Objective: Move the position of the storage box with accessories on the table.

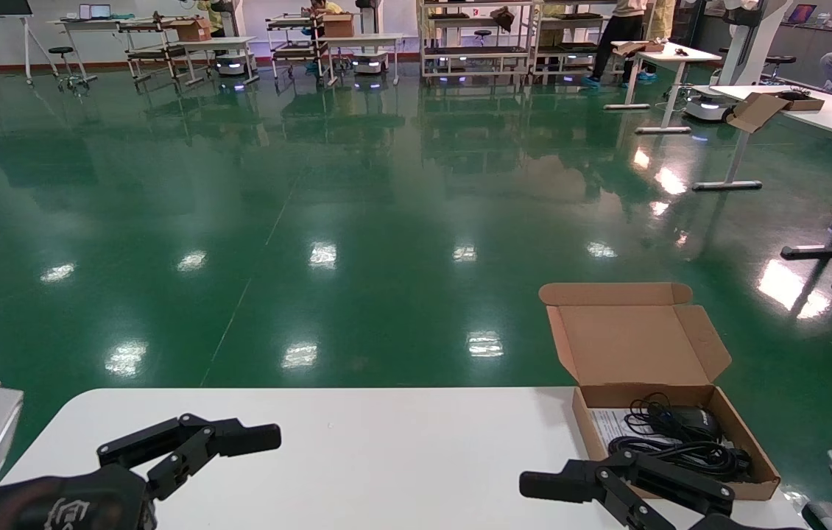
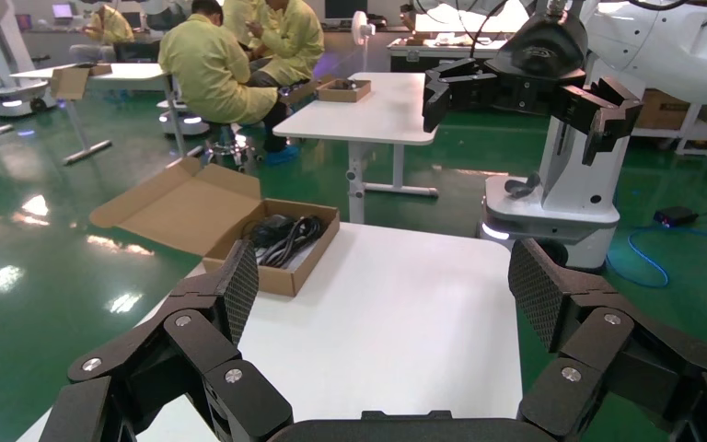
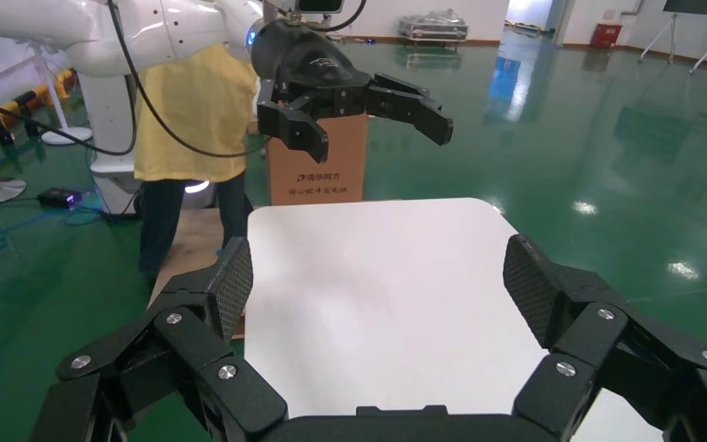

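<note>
Over on the left, the left gripper (image 1: pixel 188 442) hangs high above the near left part of the table (image 1: pixel 386 471), fingers spread wide with nothing between them; its own wrist camera shows the two pads (image 2: pixel 239 290) set well apart and bare tabletop beyond. From there the storage box (image 2: pixel 281 253) lies clear across the table, toward the far right corner.

Moving across the middle, there is just plain white tabletop between the two arms.

Now the right side, and this is where the action should be. The right gripper (image 1: pixel 607 486) hovers at the near edge, also opened wide and holding nothing; its wrist camera looks across the table toward the other arm (image 3: pixel 350 101), with pads (image 3: pixel 232 281) far apart. The storage box (image 1: pixel 674 442) sits just beyond and slightly to the right of it, near the table's right edge, lid flap (image 1: pixel 633 335) thrown open and leaning back over the far edge. Inside lie the accessories: a black mouse and coiled cable (image 1: pixel 681 438) on a white paper sheet (image 1: pixel 611 427).

The box's long side runs from left to right. My call: the right arm is far nearer, and nothing has been grasped yet.
</note>
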Motion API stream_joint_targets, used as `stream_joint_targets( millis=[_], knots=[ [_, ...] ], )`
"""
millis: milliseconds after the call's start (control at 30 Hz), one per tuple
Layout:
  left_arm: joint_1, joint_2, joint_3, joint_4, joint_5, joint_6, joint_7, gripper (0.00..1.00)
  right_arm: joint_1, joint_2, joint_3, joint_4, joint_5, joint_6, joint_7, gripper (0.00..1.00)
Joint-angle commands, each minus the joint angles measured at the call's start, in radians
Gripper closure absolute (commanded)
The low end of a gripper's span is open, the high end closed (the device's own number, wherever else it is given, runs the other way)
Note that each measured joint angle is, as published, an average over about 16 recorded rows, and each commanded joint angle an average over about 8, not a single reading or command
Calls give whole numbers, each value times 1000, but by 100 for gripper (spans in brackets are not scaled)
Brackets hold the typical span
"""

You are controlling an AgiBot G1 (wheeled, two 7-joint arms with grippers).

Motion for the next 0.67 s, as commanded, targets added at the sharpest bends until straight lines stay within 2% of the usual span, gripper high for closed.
stream_joint_targets(
  millis=[33, 667],
  knots=[
    [0, 0, 0, 0, 0, 0, 0, 0, 0, 0, 0, 0, 0, 0, 0, 0],
    [0, 0, 0, 0, 0, 0, 0, 0, 1, -1, -1, -2, 1, 1, 1, 0]
  ],
)
